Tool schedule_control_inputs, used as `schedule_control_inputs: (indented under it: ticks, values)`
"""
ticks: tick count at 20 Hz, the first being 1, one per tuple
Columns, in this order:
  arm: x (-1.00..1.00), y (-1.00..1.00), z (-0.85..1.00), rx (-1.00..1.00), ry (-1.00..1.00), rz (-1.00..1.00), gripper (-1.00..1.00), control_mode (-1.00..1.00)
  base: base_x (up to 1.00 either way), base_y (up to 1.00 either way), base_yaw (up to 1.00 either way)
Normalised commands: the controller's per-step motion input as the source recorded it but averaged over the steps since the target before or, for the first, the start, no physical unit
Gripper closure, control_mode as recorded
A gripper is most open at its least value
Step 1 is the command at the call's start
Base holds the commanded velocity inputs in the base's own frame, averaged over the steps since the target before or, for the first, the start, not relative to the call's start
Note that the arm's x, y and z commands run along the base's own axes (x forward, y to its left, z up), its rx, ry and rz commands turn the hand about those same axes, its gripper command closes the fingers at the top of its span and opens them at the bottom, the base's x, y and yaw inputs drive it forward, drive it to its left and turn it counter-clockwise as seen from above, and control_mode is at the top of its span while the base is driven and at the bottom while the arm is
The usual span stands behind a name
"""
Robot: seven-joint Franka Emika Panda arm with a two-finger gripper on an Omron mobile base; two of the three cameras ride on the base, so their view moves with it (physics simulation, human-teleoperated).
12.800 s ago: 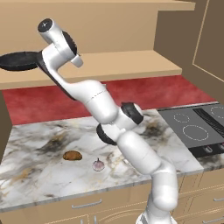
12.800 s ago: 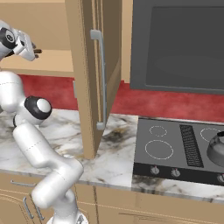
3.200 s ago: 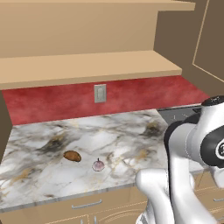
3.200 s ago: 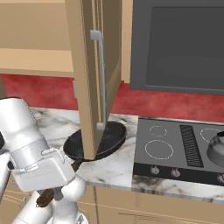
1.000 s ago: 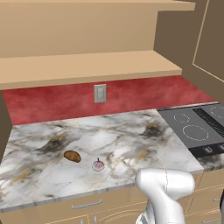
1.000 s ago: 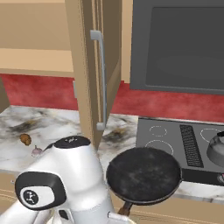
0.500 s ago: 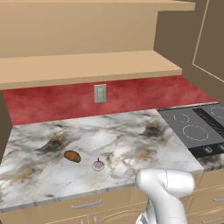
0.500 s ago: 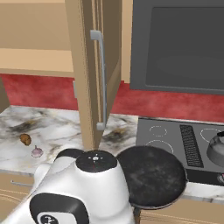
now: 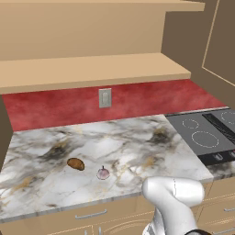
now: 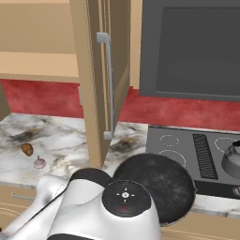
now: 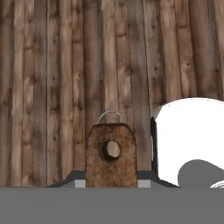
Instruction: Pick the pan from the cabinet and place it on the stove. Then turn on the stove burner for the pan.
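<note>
Frying pan [image 10: 157,185], dark, round: held by its brown handle [image 11: 110,155] in narrow jaws, above the counter [image 10: 65,136] edge just front-left of the stove [image 10: 187,150].

Kettle [image 10: 232,161] blocks stove [image 10: 185,154] right; left burners [image 10: 169,140] free.

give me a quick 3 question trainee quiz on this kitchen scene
1. True or false: the pan already sits on the stove.
2. What is the end effector closed on? A) cabinet door B) pan handle C) kettle
3. Which two small items lie on the marble counter?

Key
1. False: it is held in front of the counter edge.
2. B
3. A brown lump and a small pinkish bulb.
</note>
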Motion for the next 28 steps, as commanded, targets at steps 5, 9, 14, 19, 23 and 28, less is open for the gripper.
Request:
schedule_control_inputs:
  ticks: [5, 9, 14, 19, 23, 28]
  values:
    - [0.01, -0.23, -0.11, 0.00, -0.01, 0.10, 1.00, -1.00, 0.00, 0.00, 0.00]
    - [0.15, -0.30, -0.13, 0.00, 0.00, 0.03, 1.00, -1.00, 0.00, 0.00, 0.00]
    - [0.47, -0.29, -0.14, 0.00, 0.04, 0.00, 1.00, -1.00, 0.00, 0.00, 0.00]
    - [0.66, -0.24, -0.18, 0.00, 0.08, 0.00, 1.00, -1.00, 0.00, 0.00, 0.00]
    - [0.30, -0.51, -0.25, 0.02, -0.05, 0.02, 1.00, -1.00, 0.00, 0.00, 0.00]
    - [0.00, -0.43, -0.27, 0.05, -0.17, 0.11, 1.00, -1.00, 0.00, 0.00, 0.00]
